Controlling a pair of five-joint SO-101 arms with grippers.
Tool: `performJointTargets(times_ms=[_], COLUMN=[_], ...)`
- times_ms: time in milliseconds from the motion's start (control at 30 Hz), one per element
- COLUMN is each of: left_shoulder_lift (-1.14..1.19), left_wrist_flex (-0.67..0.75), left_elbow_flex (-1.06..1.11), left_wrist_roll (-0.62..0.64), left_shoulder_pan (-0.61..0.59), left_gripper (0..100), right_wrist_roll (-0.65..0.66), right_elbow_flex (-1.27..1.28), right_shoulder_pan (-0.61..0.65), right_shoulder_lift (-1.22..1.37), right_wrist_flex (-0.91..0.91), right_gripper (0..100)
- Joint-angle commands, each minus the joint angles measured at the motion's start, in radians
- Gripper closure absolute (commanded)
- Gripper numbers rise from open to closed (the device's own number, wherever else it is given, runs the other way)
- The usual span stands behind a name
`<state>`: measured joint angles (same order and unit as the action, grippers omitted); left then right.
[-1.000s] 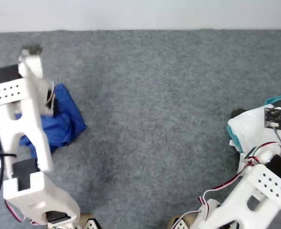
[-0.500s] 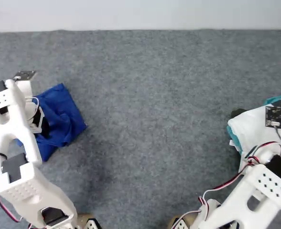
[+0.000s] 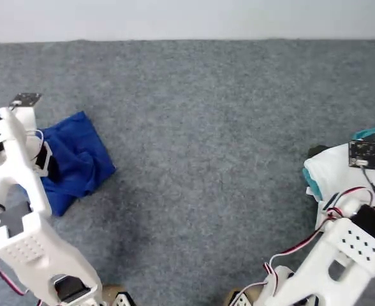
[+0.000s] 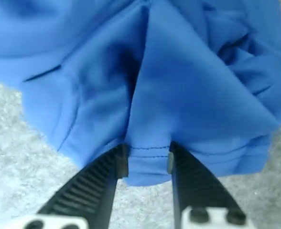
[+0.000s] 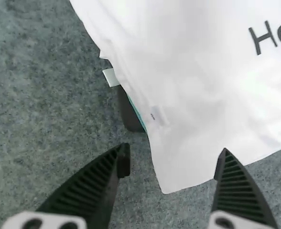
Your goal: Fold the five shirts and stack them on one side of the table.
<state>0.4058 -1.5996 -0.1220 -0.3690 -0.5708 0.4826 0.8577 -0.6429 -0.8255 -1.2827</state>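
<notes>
The crumpled blue shirt (image 3: 79, 162) lies at the table's (image 3: 206, 127) 9 o'clock side. The left arm (image 3: 12, 172) stands over it, its jaws grasping the shirt's stitched hem. At 4 o'clock the folded white shirt (image 3: 328, 175) tops 1 stack, with a teal shirt (image 3: 368, 134) and a dark one (image 3: 315, 152) beneath. The right arm (image 3: 347, 248) hovers there, jaws released, over the white shirt's corner.

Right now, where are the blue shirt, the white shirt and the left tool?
blue shirt (image 4: 188, 95): left wrist view, on the smooth cloth beside the ridge.
white shirt (image 5: 202, 86): right wrist view, on its plain cloth.
left tool (image 4: 146, 160): left wrist view, midway between its tips.
</notes>
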Motion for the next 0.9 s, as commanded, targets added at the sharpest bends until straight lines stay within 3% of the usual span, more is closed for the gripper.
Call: performJointTargets(times_ms=[0, 133, 267, 600, 767, 867], left_shoulder_lift=[0.035, 0.072, 0.074, 0.068, 0.068, 0.054], left_wrist_flex=[-0.005, 0.003, 0.003, -0.023, -0.153, -0.157], left_elbow_flex=[-0.024, -0.027, -0.027, -0.061, -0.274, -0.426], left_wrist_roll=[-0.015, -0.015, -0.015, -0.006, 0.121, 0.21], left_shoulder_pan=[-0.005, 0.0, 0.003, 0.084, 0.201, 0.261], left_gripper=[86, 88, 98, 99, 99, 99], right_wrist_roll=[0.012, 0.012, 0.011, 0.008, 0.008, 0.008], right_elbow_flex=[0.002, 0.002, 0.002, 0.003, 0.003, 0.003], right_shoulder_pan=[0.012, 0.012, 0.012, 0.012, 0.012, 0.012], right_shoulder_lift=[-0.015, -0.015, -0.015, -0.015, -0.015, -0.015], right_wrist_flex=[0.01, 0.01, 0.012, 0.015, 0.013, 0.01], right_gripper=[71.0, 71.0, 71.0, 71.0, 71.0, 71.0])
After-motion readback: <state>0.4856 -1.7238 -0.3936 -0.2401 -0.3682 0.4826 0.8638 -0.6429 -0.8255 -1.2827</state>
